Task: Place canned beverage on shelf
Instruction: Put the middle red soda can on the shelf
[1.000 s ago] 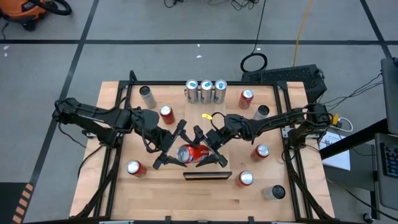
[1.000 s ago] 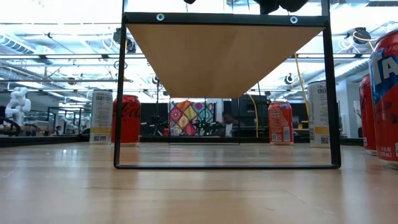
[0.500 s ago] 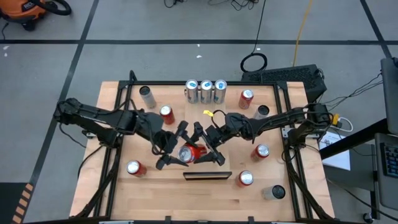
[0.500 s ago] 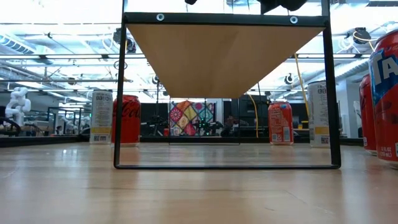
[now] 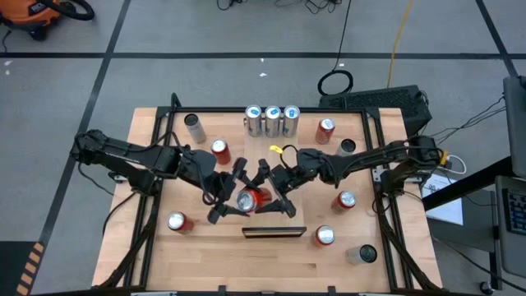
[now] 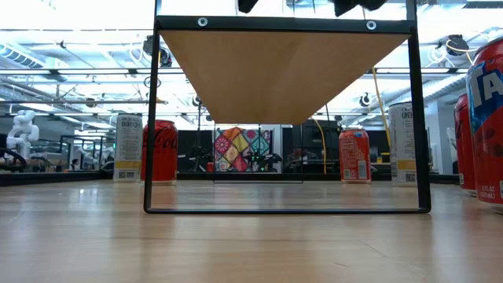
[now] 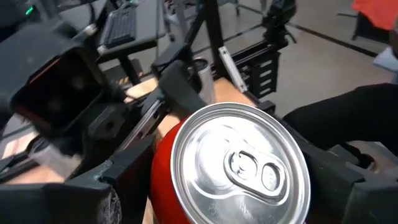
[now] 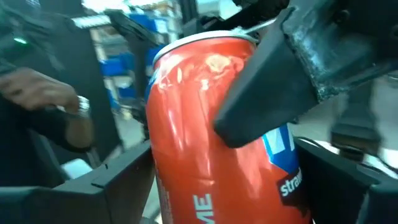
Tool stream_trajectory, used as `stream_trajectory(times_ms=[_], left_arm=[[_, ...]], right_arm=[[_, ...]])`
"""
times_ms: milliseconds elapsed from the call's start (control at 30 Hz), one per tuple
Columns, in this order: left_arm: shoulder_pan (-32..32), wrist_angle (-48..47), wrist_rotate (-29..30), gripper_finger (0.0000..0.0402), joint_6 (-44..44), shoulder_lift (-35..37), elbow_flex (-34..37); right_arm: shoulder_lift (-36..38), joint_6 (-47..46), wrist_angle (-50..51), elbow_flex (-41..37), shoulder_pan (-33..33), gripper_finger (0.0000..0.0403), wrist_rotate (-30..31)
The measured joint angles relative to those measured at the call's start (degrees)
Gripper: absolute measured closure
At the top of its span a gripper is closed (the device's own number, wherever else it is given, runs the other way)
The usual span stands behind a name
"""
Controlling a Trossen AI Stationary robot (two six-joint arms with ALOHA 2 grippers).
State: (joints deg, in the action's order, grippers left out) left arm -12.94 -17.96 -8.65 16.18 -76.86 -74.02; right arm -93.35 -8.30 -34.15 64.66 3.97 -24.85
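Note:
A red canned beverage (image 5: 251, 200) with a silver top (image 7: 239, 168) hangs tilted over the shelf (image 5: 275, 224), a pale wood panel on a black frame whose underside fills the low view (image 6: 283, 71). My left gripper (image 5: 230, 196) reaches in from the table's left and is shut on the can. My right gripper (image 5: 271, 196) comes level from the right. It is open, one finger (image 8: 118, 180) on each side of the can's lower wall (image 8: 211, 186). My left gripper pinches the can's side wall just below the top rim (image 7: 163, 155) between its two fingers, on opposite sides. The fingers slant down from the table's left and run along the can. The can is lifted clear over the shelf, tilted, top toward this wrist. My right gripper stands around the can's lower wall; I cannot tell whether its fingers touch it.
Three silver cans (image 5: 273, 121) stand in a row at the far edge. Red cans (image 5: 219, 150) (image 5: 325, 130) (image 5: 345, 200) (image 5: 325, 237) (image 5: 177, 221) and grey ones (image 5: 194, 127) (image 5: 362, 254) dot the tabletop around the shelf. A person's hand (image 8: 56, 93) shows beyond the table.
The can has tipped in the hold: a second ago it lay nearly level with its red side up, now its silver top faces more upward. Both wrists have turned a little with it while the arms stayed in place over the shelf.

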Motion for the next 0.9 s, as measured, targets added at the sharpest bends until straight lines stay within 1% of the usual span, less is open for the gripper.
stream_trajectory(times_ms=[133, 300, 433, 533, 800, 900], left_arm=[[-0.01, 0.06, 4.38, 0.01, -1.09, 0.0, -0.01], [0.05, 1.03, 10.48, 0.01, -3.27, 0.0, -0.08], [0.05, 2.11, 13.74, 0.01, -5.08, 0.0, -0.11], [0.05, 2.91, 15.43, 0.01, -7.52, 0.0, -0.11], [0.03, 3.73, 20.68, 0.01, -14.51, 0.26, -0.33], [0.01, 3.96, 22.04, 0.01, -17.18, 0.26, -0.33]], right_arm=[[3.75, 3.23, 9.06, 0.0, 0.8, 0.007, 6.37], [8.33, 6.49, 18.39, 0.0, 2.35, 0.007, 15.93], [10.56, 9.27, 24.09, 0.0, 3.34, 0.007, 22.69], [11.12, 11.08, 26.34, 0.0, 3.97, 0.007, 27.03], [11.02, 13.91, 28.95, -0.15, 5.14, 0.007, 33.86], [11.0, 14.83, 29.25, -0.15, 5.16, 0.007, 34.44]])
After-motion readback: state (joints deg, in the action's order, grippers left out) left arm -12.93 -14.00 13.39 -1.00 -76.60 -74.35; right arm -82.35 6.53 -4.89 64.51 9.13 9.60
